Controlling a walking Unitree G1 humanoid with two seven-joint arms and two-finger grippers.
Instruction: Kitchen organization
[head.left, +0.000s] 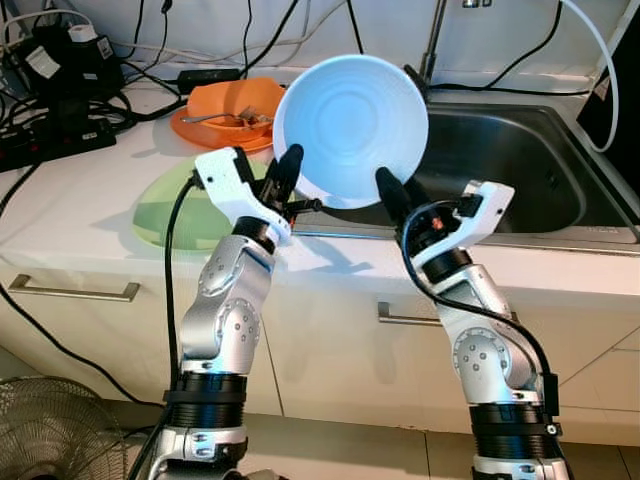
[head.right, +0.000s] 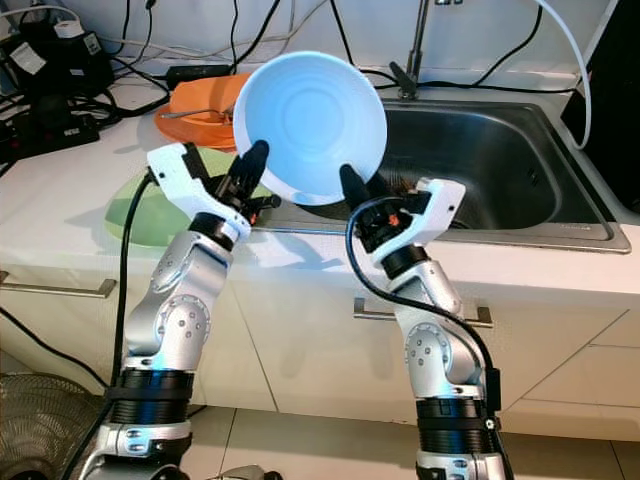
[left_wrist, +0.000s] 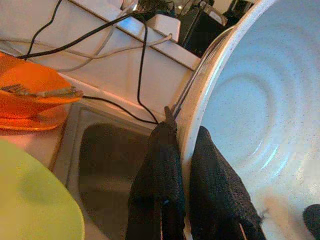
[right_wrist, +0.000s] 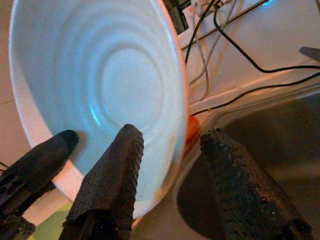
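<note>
The left end effector (head.left: 287, 172) is closed on the rim of the white bowl (head.left: 350, 118), raised beside the sink (head.left: 520, 160). The right end effector (right_wrist: 172, 165) straddles the rim, fingers apart. Orange plate (head.left: 215, 110) and green plate (head.left: 165, 205) remain on the tabletop (head.left: 70, 215); organization appears incomplete.

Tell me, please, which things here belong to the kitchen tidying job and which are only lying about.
Belong to the job:
- white bowl, tilted, held up by the left gripper
- left gripper, jaws pinching the bowl rim
- right gripper, jaws open astride the rim
- sink
- orange dish with cutlery
- green plate

Lying about:
- cables
- fan
</note>
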